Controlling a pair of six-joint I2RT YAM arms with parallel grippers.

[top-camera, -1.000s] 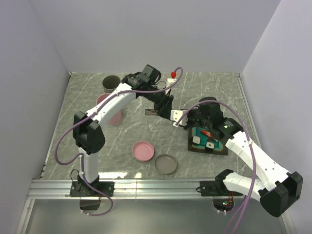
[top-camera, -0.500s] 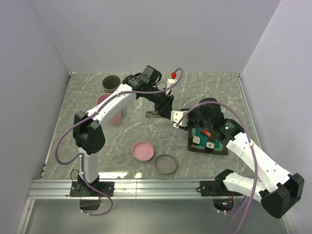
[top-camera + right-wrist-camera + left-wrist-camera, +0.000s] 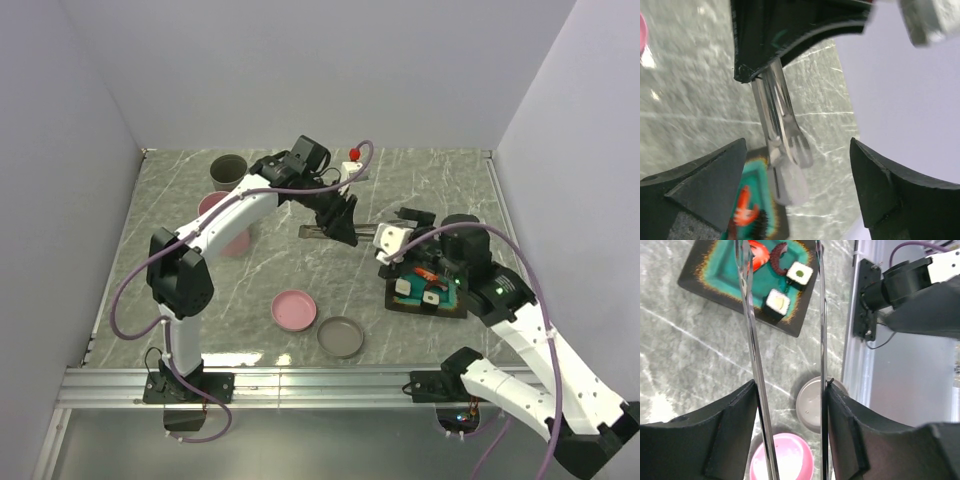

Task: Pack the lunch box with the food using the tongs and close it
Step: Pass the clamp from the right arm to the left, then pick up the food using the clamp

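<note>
**A:** Tool entry?
**B:** One pair of tongs [image 3: 821,315], thin silver metal. Both prongs pressed between the fingers of left gripper [image 3: 790,387], over table centre, tips near the far edge of the tray [image 3: 710,290]. Opposite, right gripper [image 3: 797,145]: spread wide, straddling the tong tips without touching, holding nothing.

**A:** Food count?
**B:** Four of four on the teal tray, right of centre: orange-red shrimp piece [image 3: 757,255], dark brown curved piece, white block [image 3: 799,272], second white block [image 3: 777,301]. None between the prongs.

**A:** Lunch box?
**B:** At left, pink round container [image 3: 233,243], partly hidden by the left arm; at back left, grey round container [image 3: 227,172]. Contents not visible. Near the front, pink lid [image 3: 295,310] and grey lid [image 3: 341,337], lying flat just beside each other, well apart from both containers.

**A:** Progress rating?
**B:** Judged early. Done: tongs gripped. Outstanding: all four transfers, both lids, closing.

**A:** Setting?
**B:** Grey marble-patterned tabletop [image 3: 230,290], white veins; metal rail [image 3: 300,385] along the near edge; plain pale lilac walls [image 3: 300,70] on three sides.
</note>
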